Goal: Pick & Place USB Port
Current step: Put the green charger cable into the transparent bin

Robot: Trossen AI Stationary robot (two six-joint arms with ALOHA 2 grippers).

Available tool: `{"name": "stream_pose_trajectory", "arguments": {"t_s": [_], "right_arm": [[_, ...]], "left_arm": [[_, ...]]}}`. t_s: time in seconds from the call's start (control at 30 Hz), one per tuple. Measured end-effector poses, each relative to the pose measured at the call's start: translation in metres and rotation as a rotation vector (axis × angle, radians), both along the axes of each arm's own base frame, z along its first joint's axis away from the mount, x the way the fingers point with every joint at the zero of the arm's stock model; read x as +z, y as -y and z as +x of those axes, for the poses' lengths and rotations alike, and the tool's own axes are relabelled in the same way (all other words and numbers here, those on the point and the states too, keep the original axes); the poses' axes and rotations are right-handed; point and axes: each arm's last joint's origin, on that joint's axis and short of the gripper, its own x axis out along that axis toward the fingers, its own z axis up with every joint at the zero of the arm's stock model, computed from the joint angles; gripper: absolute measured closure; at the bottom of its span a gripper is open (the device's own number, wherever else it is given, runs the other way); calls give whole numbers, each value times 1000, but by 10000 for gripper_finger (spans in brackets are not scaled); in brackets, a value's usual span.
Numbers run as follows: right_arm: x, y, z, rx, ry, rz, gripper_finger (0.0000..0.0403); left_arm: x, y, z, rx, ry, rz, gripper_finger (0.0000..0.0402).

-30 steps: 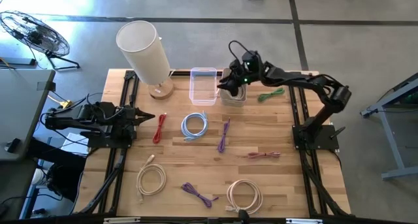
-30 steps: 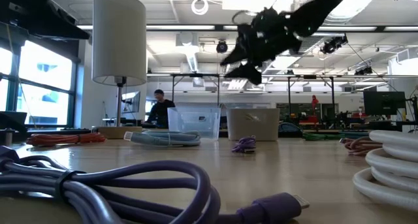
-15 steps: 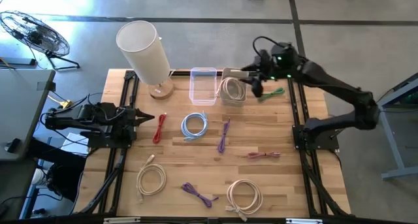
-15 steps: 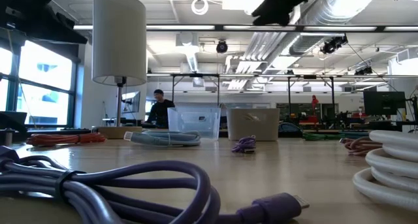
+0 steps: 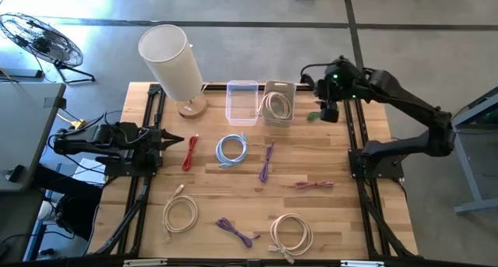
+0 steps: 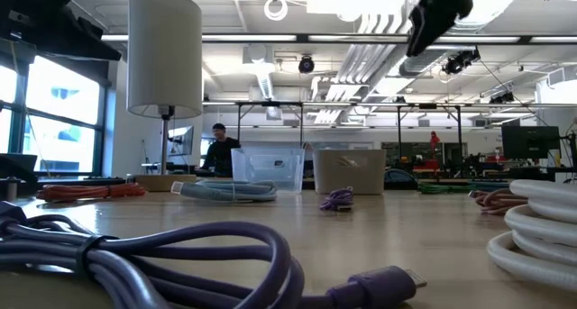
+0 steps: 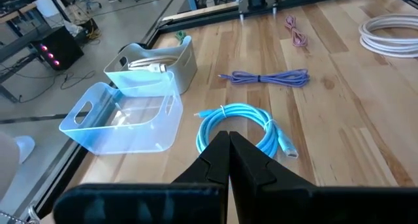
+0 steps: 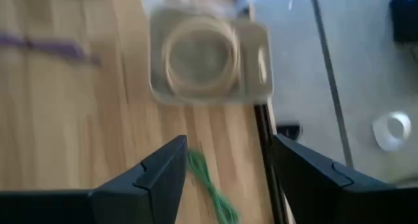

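A beige bin [image 5: 278, 103] at the table's far edge holds a coiled cream cable [image 5: 274, 105]; the right wrist view shows the bin [image 8: 209, 57] too. A clear bin [image 5: 242, 102] stands beside it. My right gripper [image 5: 327, 113] is open and hangs above a green cable [image 8: 210, 185] that lies on the wood right of the beige bin; it touches nothing. In the low view it is high up [image 6: 435, 21]. My left gripper [image 5: 176, 138] is shut and waits at the table's left edge, its fingers [image 7: 228, 145] pointing at a light blue cable [image 7: 243, 126].
Loose on the wood lie a red cable [image 5: 190, 152], a light blue coil [image 5: 231, 149], two purple cables [image 5: 266, 161] [image 5: 237, 232], a pink cable [image 5: 314, 184] and two cream coils [image 5: 180, 213] [image 5: 290, 233]. A white lamp [image 5: 173, 64] stands far left.
My right gripper has risen from the beige bin and swung toward the table's right edge, turning until it points down over the green cable. The cream cable stays coiled in the beige bin.
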Motion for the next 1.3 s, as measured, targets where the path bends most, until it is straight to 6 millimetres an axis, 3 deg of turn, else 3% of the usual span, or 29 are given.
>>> {"name": "stream_pose_trajectory", "arguments": {"t_s": [0.17, 0.53, 0.97, 1.3], "right_arm": [[-19, 14, 9, 0, -166, 10, 187], [-63, 40, 36, 21, -325, 197, 187], [-102, 74, 33, 45, -522, 343, 188], [-120, 93, 30, 117, -516, 430, 188]], "left_arm": [[0, -1, 0, 23, 1, 8, 401], [0, -1, 0, 27, 4, -3, 401], [0, 0, 0, -11, 3, -19, 401], [0, 1, 0, -12, 3, -19, 401]]}}
